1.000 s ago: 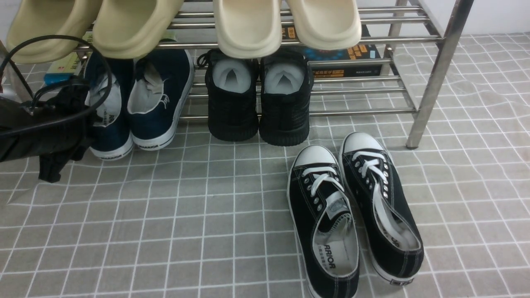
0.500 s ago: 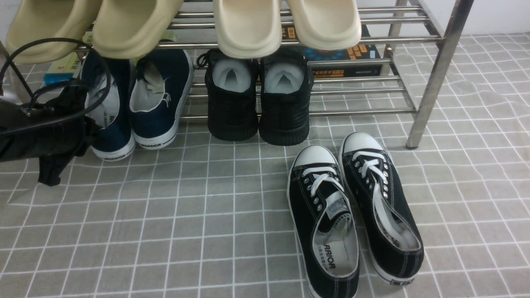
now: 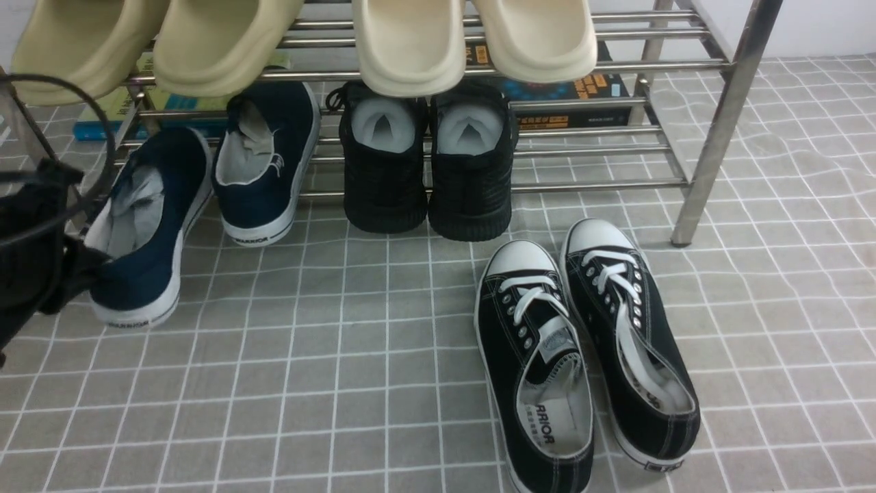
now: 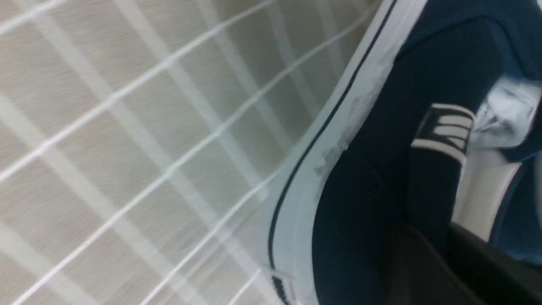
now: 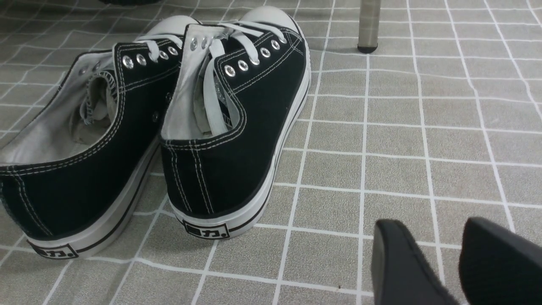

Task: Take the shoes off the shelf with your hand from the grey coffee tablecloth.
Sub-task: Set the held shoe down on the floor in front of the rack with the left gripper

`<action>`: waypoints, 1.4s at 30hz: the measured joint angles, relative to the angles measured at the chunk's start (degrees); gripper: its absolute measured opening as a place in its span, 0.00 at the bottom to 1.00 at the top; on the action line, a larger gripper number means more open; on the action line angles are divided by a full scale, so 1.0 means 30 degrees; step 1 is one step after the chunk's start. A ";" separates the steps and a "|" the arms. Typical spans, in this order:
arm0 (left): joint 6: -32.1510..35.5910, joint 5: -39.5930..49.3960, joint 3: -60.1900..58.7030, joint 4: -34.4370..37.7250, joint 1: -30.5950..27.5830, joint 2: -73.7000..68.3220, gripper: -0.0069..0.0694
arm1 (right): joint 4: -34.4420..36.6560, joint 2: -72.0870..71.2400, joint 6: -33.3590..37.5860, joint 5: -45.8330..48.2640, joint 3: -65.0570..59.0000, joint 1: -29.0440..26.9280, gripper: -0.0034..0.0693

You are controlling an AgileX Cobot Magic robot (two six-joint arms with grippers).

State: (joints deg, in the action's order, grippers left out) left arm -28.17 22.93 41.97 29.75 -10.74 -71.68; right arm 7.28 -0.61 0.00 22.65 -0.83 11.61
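1. At the far left, the left pincer (image 3: 90, 266) is clamped on the side canvas of one navy slip-on (image 3: 147, 253). That shoe is tilted at the front of the shelf (image 3: 712, 130), its pale grey lining showing in the opening; whether it touches the bars is unclear.
2. Above, on the top tier, sits a pair of yellowish-beige clogs (image 3: 212, 48), their openings bare inside. A yellow-and-blue book (image 3: 116, 120) shows through the bars.
3. Next comes the other navy slip-on (image 3: 263, 168), on the lower tier, crumpled pale lining inside.
4. Near the middle, the lower tier holds the all-black knit sneakers (image 3: 428, 185), side by side, with grey insides. Cream clogs (image 3: 472, 41) sit above them.
5. Farther right, a dark book (image 3: 575, 103) shows among the bars.
6. In front, the black lace-up sneakers (image 3: 582, 356) rest on the grey coffee tablecloth (image 3: 274, 383); printed lettering is visible inside one.
7. In the right wrist view, the right pincer (image 5: 434, 224) has its tips apart, with cloth visible between them.
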 joint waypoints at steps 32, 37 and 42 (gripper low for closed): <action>-0.2855 0.0573 -0.4546 -0.6812 -0.0050 0.2204 0.16 | 0.0000 0.0000 0.0000 0.0000 0.0000 0.0000 0.38; -0.2872 0.0715 -0.4546 -0.6903 -0.0050 0.2204 0.18 | 0.0000 0.0000 0.0000 0.0000 0.0000 0.0000 0.38; -0.2872 0.0955 -0.4466 -0.6979 -0.0056 0.2204 0.28 | 0.0000 0.0000 0.0000 0.0000 0.0000 0.0000 0.38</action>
State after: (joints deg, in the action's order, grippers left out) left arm -36.79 25.79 28.57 8.81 -10.91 -65.07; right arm 7.28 -0.61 0.00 22.65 -0.83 11.61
